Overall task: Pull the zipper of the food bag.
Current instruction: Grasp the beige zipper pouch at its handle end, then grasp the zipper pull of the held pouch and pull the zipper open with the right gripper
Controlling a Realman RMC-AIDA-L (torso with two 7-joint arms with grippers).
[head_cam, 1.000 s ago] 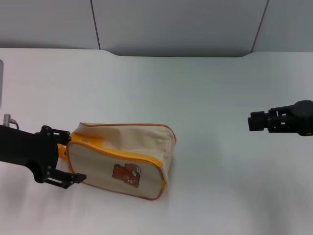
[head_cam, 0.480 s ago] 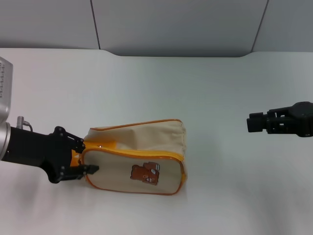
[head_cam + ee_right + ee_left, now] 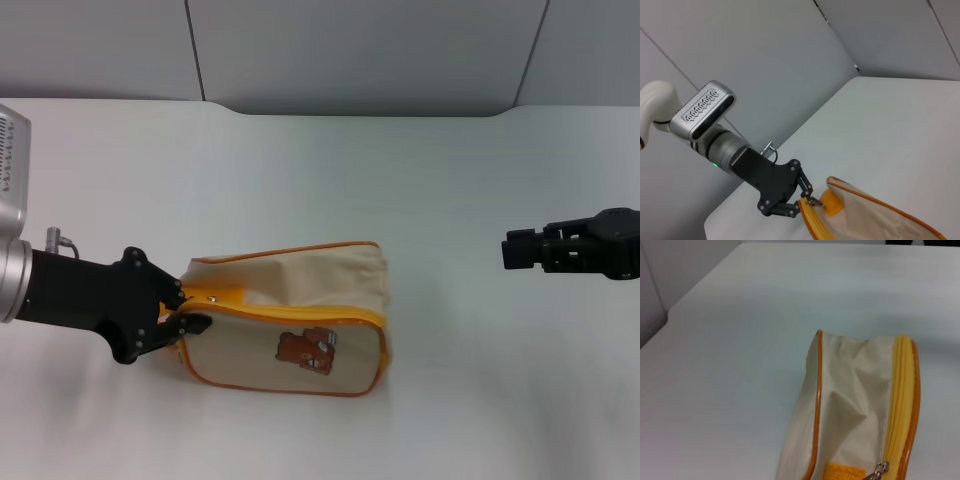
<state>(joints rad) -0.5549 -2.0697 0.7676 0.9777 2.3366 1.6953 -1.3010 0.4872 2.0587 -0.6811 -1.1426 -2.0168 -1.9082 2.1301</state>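
The cream food bag (image 3: 300, 290) lies on the white table, its bear print (image 3: 307, 350) facing me. The orange-yellow zipper (image 3: 300, 315) runs along its upper edge. My left gripper (image 3: 190, 310) is at the bag's left end, closing on the zipper's pull tab. The right wrist view shows that left gripper (image 3: 807, 201) closing on the tab at the bag's corner (image 3: 875, 220). The left wrist view shows the zipper band (image 3: 900, 405) and the silver pull tab (image 3: 881, 470). My right gripper (image 3: 515, 250) hovers far to the right, away from the bag.
The white table (image 3: 400, 190) ends at a grey wall (image 3: 350, 50) behind. An orange strap loop (image 3: 842, 472) sits at the bag's end beside the tab.
The left gripper has nearly closed at the bag's end and moved right. The bag has swung round and shifted right with it. The right arm has stayed put.
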